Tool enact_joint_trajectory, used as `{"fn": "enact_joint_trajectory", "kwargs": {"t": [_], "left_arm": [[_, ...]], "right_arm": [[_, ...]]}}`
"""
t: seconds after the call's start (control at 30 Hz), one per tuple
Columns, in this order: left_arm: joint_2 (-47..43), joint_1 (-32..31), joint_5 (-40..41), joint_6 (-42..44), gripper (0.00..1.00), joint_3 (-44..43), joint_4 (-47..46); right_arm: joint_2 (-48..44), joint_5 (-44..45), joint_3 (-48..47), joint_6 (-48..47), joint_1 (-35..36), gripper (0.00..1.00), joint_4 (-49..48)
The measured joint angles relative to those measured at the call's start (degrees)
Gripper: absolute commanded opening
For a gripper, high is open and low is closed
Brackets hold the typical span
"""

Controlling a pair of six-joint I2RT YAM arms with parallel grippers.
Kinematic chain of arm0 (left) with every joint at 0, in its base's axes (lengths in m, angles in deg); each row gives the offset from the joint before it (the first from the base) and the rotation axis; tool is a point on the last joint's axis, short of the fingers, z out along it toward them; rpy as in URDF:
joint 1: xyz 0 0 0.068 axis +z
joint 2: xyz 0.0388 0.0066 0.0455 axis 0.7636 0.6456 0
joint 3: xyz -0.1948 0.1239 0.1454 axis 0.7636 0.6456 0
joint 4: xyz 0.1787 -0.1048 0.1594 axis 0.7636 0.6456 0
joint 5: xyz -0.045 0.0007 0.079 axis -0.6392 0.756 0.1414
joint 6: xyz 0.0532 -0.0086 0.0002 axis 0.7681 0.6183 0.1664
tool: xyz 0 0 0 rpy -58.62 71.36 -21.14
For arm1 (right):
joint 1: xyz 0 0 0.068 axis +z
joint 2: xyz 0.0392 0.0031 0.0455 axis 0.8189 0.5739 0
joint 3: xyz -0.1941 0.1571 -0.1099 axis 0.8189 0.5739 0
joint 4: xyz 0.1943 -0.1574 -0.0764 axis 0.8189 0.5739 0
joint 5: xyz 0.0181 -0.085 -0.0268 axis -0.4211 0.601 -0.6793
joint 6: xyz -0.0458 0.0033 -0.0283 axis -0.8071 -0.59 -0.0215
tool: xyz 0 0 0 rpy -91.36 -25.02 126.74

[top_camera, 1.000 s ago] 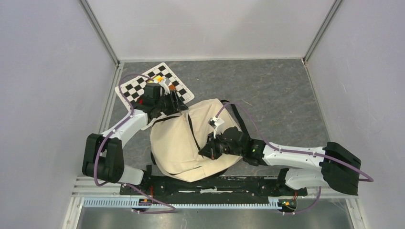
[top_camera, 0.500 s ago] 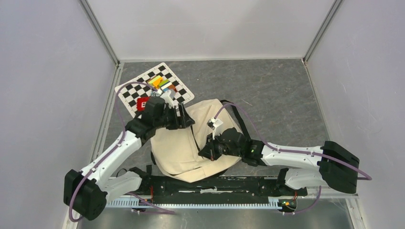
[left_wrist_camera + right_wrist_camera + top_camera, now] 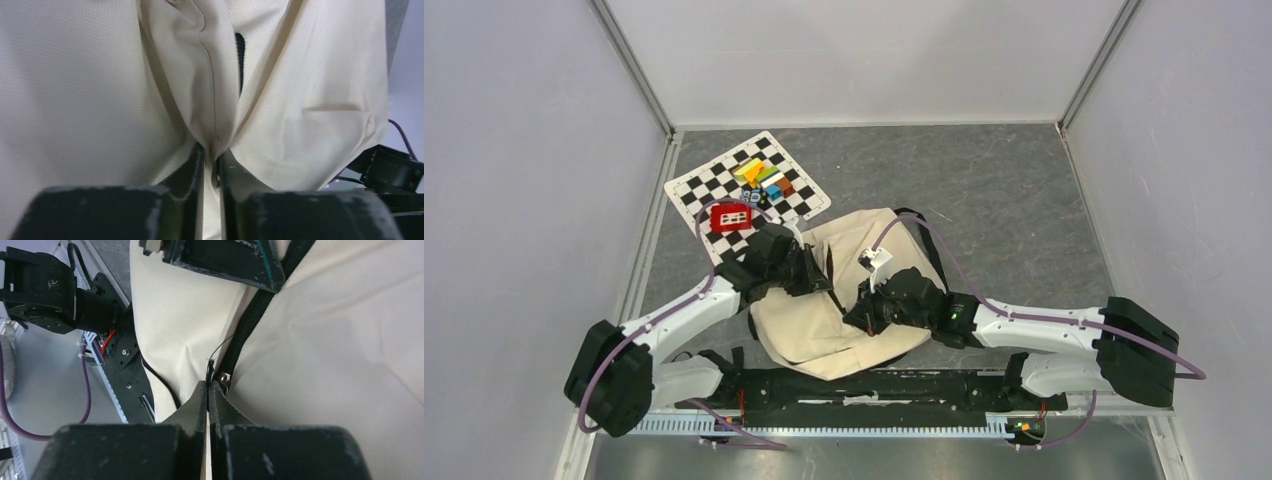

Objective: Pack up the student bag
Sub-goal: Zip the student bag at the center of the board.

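The student bag [image 3: 809, 325], cream canvas with black straps, lies crumpled on the table between my two arms. My left gripper [image 3: 816, 283] sits on its upper left part. In the left wrist view, that gripper [image 3: 212, 150] is shut on a raised fold of the bag's canvas [image 3: 210, 90]. My right gripper [image 3: 861, 318] rests on the bag's middle. Seen from the right wrist, this gripper [image 3: 209, 384] is shut on the pull [image 3: 220, 376] at the near end of the black zipper [image 3: 252, 315]. The left gripper's fingers [image 3: 225, 260] show just beyond the zipper.
A checkerboard [image 3: 694, 185] lies at the back left, carrying a red card [image 3: 731, 216] and small coloured blocks [image 3: 764, 177]. The arms' black base rail [image 3: 854, 385] runs along the near edge. Grey walls close in the left, right and back sides.
My left arm swung from the checkerboard down onto the bag, then closed on a fold of canvas. The red card and blocks are uncovered. The right gripper stayed put.
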Motion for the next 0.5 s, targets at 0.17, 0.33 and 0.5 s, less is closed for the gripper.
{"fn": "enact_joint_trajectory", "kwargs": {"t": [0.17,0.33,0.5], "left_arm": [[5.3,-0.5,-1.3,-0.3,0.02,-3.5,-2.6],[11.5,-0.4,-1.6,2.1,0.02,-10.1,-1.1],[17.9,1.2,-5.0,4.4,0.02,-16.2,-0.7]], "right_arm": [[-1.3,1.8,-1.2,-2.8,-0.1,0.00,3.4],[-2.0,4.5,-3.6,-6.2,-0.2,0.00,7.6],[-2.5,6.9,-5.0,-8.5,-1.2,0.00,10.4]]}}
